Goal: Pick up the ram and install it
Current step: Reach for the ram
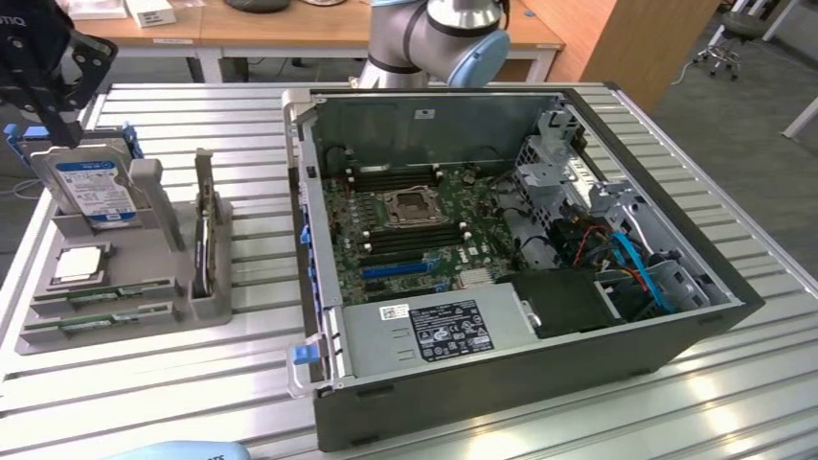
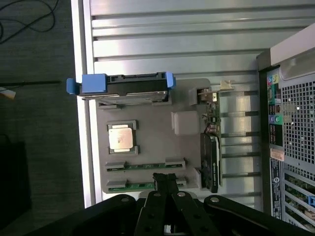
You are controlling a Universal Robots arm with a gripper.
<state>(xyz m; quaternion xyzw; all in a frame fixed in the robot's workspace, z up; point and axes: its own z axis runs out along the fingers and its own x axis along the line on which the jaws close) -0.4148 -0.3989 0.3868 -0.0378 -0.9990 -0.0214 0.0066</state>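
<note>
Two ram sticks, thin green boards, lie in slots at the front of a grey holder tray: one ram and a second ram beside it. My black gripper hangs high above the tray, on the side of the ram sticks, and touches nothing. In the wrist view my gripper has its fingers pressed together, shut and holding nothing, and they cover part of the nearer ram stick. The open computer case shows its motherboard.
A blue-labelled hard drive stands upright in the tray, with a square silver processor beside it. A dark expansion card stands on edge at the tray's side. The slatted metal table carries everything.
</note>
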